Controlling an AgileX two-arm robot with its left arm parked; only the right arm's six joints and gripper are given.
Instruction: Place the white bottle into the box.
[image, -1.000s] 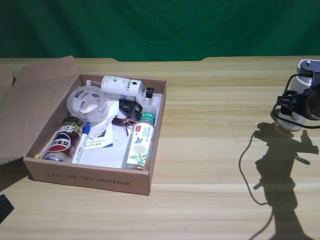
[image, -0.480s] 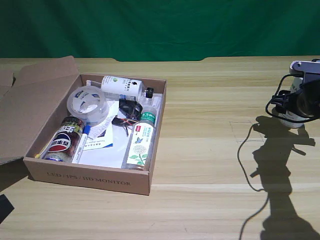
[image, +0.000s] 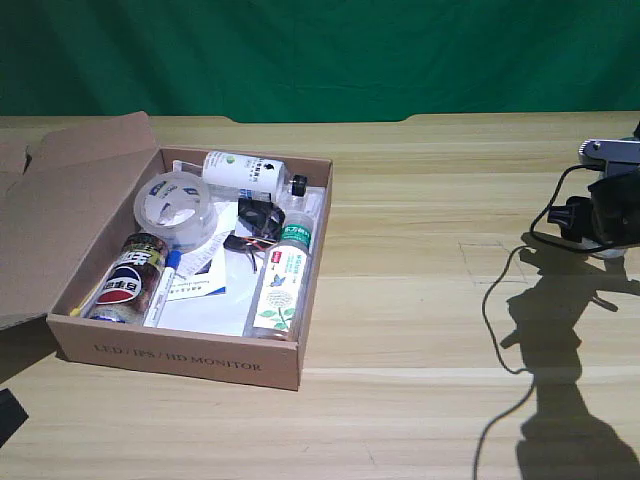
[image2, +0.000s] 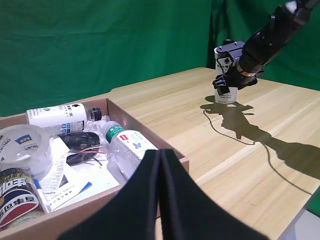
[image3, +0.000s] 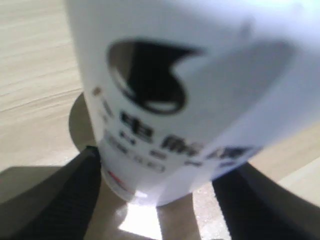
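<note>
The white bottle stands upright on the wooden table, at about 3 o'clock in the exterior view and well apart from the cardboard box, which lies at about 9 o'clock. In that view the bottle is almost hidden behind the right gripper. In the right wrist view it fills the space between the two dark fingers, one on each side of its lower body, with table visible beside each. The fingers look open around the bottle; whether they already touch it I cannot tell.

The step in hand seems to be the grasp. To do it well, the fingers should close evenly on the cylindrical body, below the rounded shoulder, so the smooth surface does not slip or tilt. The base should leave the table fully before the arm travels.

The box is already crowded: a tape roll, a cola can, a green-capped clear bottle and another white bottle. A free spot must be chosen carefully.
</note>
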